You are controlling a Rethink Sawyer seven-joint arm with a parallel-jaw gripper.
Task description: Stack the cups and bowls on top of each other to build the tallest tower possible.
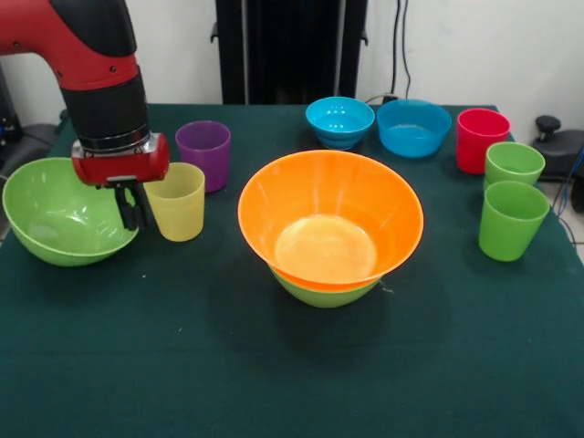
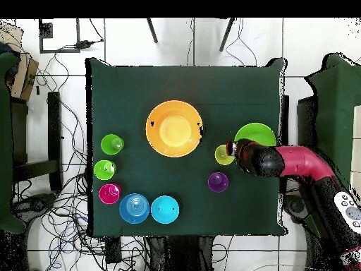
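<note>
The tower at the table's middle is a large orange bowl [image 1: 330, 219] [image 2: 173, 128] nested in a lime green bowl [image 1: 324, 292]. A second lime green bowl [image 1: 55, 214] [image 2: 257, 133] sits alone at the left of the front view. My gripper [image 1: 134, 208] [image 2: 235, 149] hangs at that bowl's right rim, between it and the pale yellow cup [image 1: 178, 203] [image 2: 223, 154]. A purple cup [image 1: 203, 153] [image 2: 218, 182] stands just behind the yellow one.
Two blue bowls [image 1: 339, 121] [image 1: 413, 128] sit at the far edge of the green table [image 1: 274, 383]. A red cup [image 1: 481, 140] and two light green cups [image 1: 514, 164] [image 1: 511, 221] stand in a group at the right.
</note>
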